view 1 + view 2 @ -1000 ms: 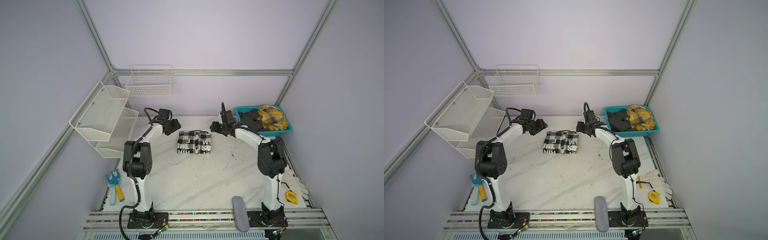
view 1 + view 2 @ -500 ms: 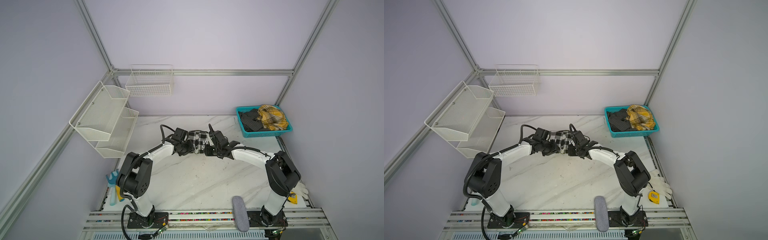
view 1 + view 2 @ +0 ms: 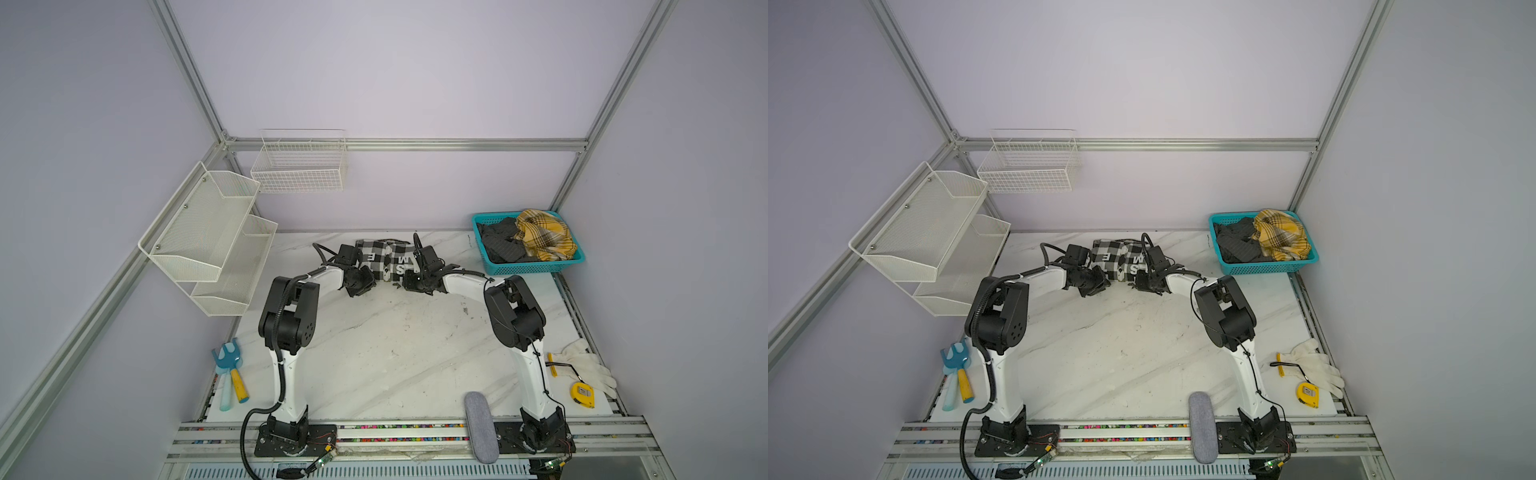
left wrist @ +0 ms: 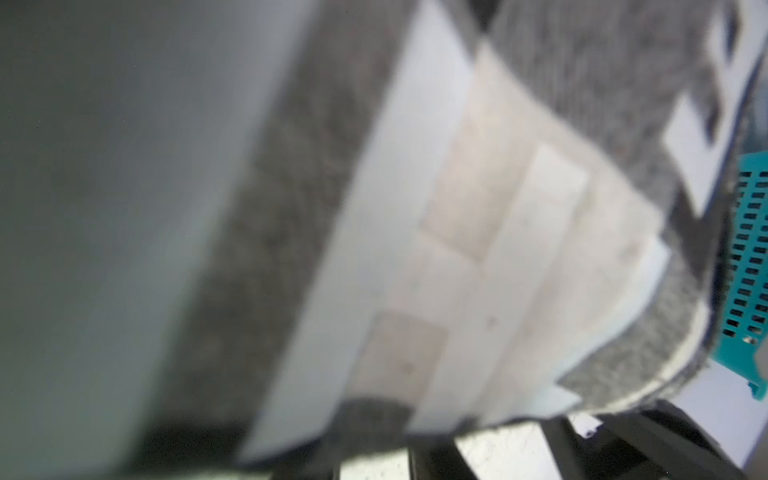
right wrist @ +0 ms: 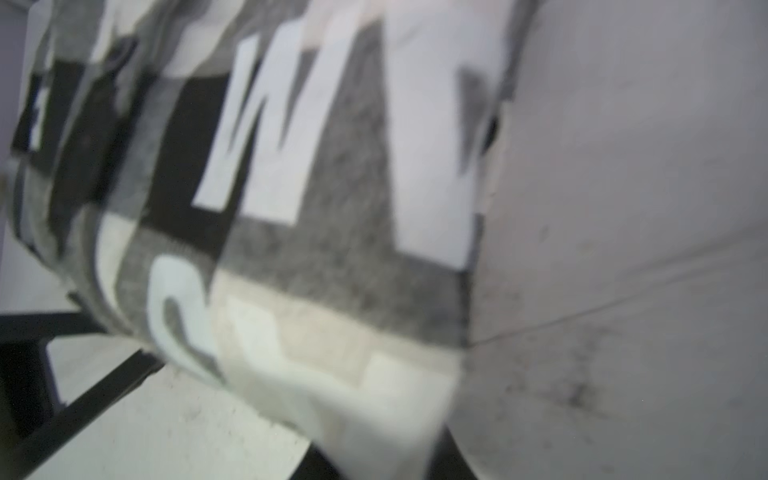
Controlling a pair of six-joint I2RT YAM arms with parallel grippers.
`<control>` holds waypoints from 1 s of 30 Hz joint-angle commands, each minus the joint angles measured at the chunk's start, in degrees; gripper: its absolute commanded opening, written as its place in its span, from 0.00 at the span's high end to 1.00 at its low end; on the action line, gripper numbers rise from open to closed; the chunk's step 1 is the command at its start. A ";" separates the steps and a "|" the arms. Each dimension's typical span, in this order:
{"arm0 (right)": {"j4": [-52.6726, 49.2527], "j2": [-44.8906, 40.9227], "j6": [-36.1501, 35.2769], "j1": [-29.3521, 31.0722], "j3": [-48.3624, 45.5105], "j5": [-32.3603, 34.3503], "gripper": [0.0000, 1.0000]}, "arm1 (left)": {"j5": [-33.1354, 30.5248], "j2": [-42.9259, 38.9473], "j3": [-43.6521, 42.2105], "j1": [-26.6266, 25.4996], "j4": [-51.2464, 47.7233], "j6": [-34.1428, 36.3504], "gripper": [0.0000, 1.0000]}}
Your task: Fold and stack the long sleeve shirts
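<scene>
A white marble table (image 3: 395,353) sits inside a framed booth, and a wide stretch of bare marble lies open between the two arms, from the middle to the near edge. The checked shirt (image 3: 384,257), folded into a compact black-and-white bundle with white block letters, lies near the middle of the far edge. The left gripper (image 3: 360,282) is at its near left corner and the right gripper (image 3: 409,281) at its near right corner. Each is narrowed onto the cloth, which fills both blurred wrist views (image 4: 478,228) (image 5: 311,249). A turquoise basket (image 3: 536,270) in the far right corner holds a yellow plaid shirt (image 3: 542,235) and a dark grey shirt (image 3: 500,245). A white glove (image 3: 586,365) and a yellow tape measure (image 3: 582,394) lie by the near right corner, and a grey pouch (image 3: 481,426) lies across the near edge.
</scene>
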 commanded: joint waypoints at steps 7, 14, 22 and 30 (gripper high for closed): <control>-5.90 -8.11 -2.48 0.68 0.75 0.86 0.69 | 1.17 -8.97 6.00 -0.40 -1.30 2.13 0.58; -7.00 -8.40 -1.44 -0.74 3.06 2.38 0.42 | 0.40 1.02 19.38 3.73 -7.91 5.62 0.53; -6.03 -0.12 -1.02 -3.36 10.97 -8.93 0.38 | 0.74 0.80 19.01 8.58 -11.47 7.47 0.41; -5.19 2.94 0.12 -3.93 13.28 -11.01 0.38 | 10.06 -3.43 5.74 12.29 -2.61 4.93 0.37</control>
